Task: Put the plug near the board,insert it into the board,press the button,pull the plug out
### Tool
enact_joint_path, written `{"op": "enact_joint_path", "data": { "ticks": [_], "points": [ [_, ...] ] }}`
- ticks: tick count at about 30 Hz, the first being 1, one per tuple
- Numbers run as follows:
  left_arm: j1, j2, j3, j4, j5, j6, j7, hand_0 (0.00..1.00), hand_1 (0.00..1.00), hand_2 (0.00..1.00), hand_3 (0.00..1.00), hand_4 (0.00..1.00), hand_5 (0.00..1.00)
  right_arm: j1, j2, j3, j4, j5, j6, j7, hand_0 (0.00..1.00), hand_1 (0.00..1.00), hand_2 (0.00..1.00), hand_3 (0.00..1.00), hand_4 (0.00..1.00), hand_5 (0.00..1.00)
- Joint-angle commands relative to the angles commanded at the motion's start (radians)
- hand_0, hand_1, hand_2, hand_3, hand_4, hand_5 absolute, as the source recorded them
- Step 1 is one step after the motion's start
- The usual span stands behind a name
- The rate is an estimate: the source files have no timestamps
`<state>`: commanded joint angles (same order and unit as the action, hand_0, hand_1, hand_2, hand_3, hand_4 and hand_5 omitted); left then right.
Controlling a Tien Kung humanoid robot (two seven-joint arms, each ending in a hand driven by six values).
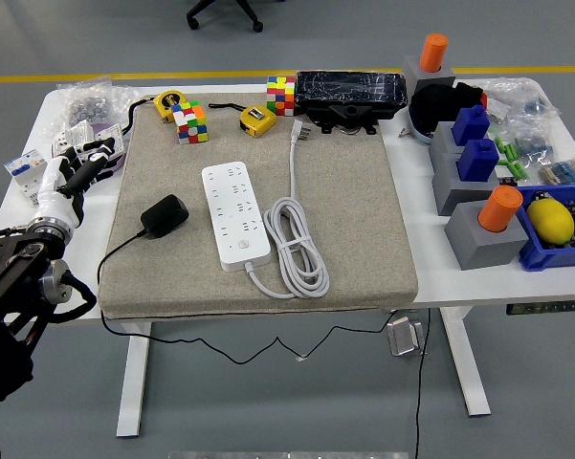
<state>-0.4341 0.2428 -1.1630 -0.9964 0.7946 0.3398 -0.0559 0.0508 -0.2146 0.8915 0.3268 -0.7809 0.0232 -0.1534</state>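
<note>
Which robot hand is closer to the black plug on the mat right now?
The left robot hand. It is over the table's left edge, left of the black plug and slightly farther back, not touching it. The right robot hand is out of view.
</note>
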Motion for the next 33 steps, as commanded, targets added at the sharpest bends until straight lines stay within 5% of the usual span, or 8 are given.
{"op": "enact_joint_path", "data": {
  "ticks": [33],
  "points": [
    [-0.005,0.01,0.009,-0.003,-0.003,-0.004,-0.004,0.655,0.607,0.635,0.572,0.738,0.376,-0.008,0.009,0.019,-0.001,-0.009,-0.001,0.0,0.609,0.673,0.684,0.563,0.913,0.44]
  ]
}}
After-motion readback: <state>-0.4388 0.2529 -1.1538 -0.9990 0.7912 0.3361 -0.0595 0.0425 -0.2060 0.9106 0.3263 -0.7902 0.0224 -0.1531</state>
